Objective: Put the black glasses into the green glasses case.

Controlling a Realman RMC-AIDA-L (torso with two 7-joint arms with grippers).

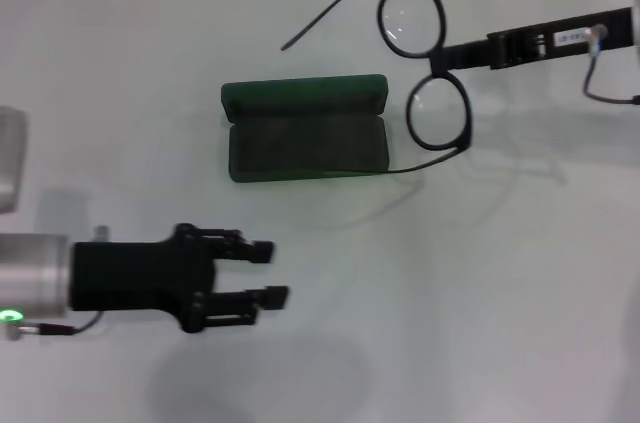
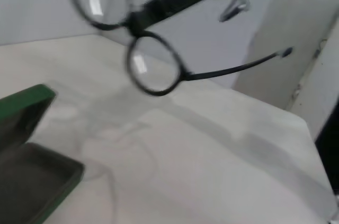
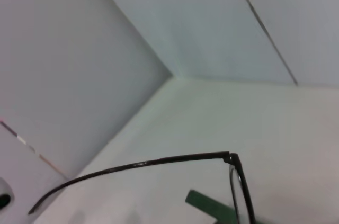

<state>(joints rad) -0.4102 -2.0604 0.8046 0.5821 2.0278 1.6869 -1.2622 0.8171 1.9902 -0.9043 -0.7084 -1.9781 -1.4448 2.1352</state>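
Note:
The black glasses (image 1: 438, 113) hang in the air just right of the green glasses case (image 1: 305, 133), temple arms unfolded, one arm trailing along the case's near right corner. My right gripper (image 1: 440, 58) reaches in from the right and is shut on the bridge between the lenses. The case lies open on the table, lid toward the back, its dark lining empty. My left gripper (image 1: 278, 273) is open and empty near the front left, apart from the case. The left wrist view shows the glasses (image 2: 153, 68) and the case's edge (image 2: 32, 181). The right wrist view shows a temple arm (image 3: 159, 161).
A pale grey object (image 1: 8, 158) sits at the left edge. The white table (image 1: 450, 293) stretches wide to the right and front of the case. A light wall stands behind the table.

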